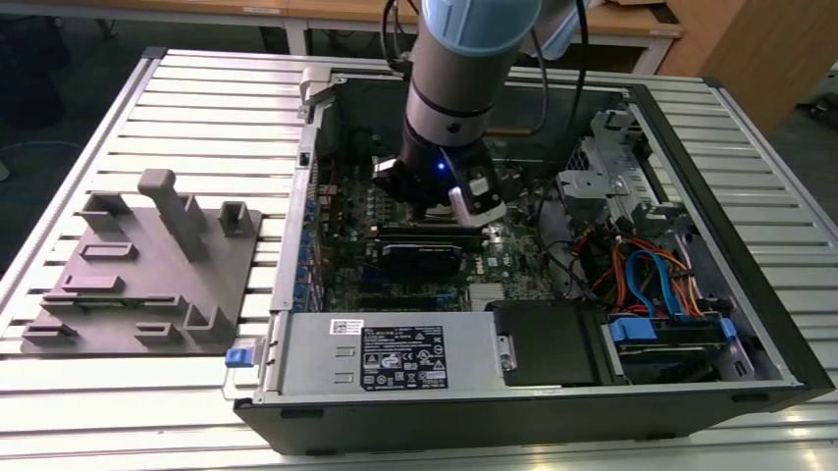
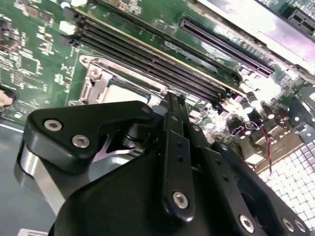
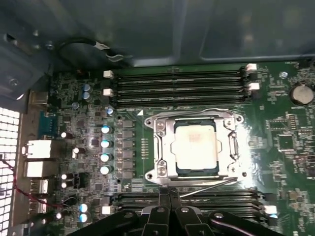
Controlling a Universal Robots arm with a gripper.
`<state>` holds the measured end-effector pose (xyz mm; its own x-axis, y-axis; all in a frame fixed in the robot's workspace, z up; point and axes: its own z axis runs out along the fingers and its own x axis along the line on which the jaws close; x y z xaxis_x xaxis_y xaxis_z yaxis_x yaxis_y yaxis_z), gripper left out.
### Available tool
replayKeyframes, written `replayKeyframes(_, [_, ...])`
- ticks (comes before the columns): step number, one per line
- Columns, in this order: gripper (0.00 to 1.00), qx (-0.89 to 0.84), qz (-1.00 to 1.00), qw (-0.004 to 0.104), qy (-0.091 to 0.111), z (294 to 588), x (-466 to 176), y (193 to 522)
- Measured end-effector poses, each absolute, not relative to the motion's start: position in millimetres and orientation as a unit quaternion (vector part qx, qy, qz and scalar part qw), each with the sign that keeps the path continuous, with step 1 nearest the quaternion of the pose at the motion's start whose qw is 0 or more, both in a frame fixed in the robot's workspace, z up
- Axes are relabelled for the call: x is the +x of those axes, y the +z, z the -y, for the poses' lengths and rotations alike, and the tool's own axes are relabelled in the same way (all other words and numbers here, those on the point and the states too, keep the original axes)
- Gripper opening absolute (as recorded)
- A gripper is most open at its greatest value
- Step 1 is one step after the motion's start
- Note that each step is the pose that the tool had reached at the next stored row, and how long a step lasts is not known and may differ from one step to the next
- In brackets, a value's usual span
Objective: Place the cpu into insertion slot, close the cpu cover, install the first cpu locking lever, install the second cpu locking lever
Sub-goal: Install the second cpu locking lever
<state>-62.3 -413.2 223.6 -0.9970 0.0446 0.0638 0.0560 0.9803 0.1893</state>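
Hovering low inside the open case [image 1: 733,245], the gripper [image 3: 169,194] sits just beside the near edge of the slot [image 3: 196,147] on the green board [image 3: 275,123], its black fingers [image 3: 162,206] brought together and pinching nothing that I can see. Cpu [image 3: 195,148] lies flat in the slot, silver top facing up, square to the socket walls, so placement looks done. Cover [image 3: 165,147] appears folded down over it: the metal frame rings the chip, which shows through the cut-out middle. Thin wire levers run along the frame; one [image 3: 206,183] lies along the side nearest the fingers, slightly slanted, and I cannot tell whether it is hooked under its catch. Closed fingertips so near that lever suit pushing more than grasping; judged step: first lever. In the exterior view the arm [image 1: 452,88] stands nearly upright over the board, well apart from the grey fixture [image 1: 144,265] on the slatted counter [image 1: 131,412].
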Motion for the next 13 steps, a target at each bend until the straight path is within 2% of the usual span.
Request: replayKeyframes(13, [0.1, -0.025, 0.993, 0.031, -0.108, 415.1, -71.0, 214.6])
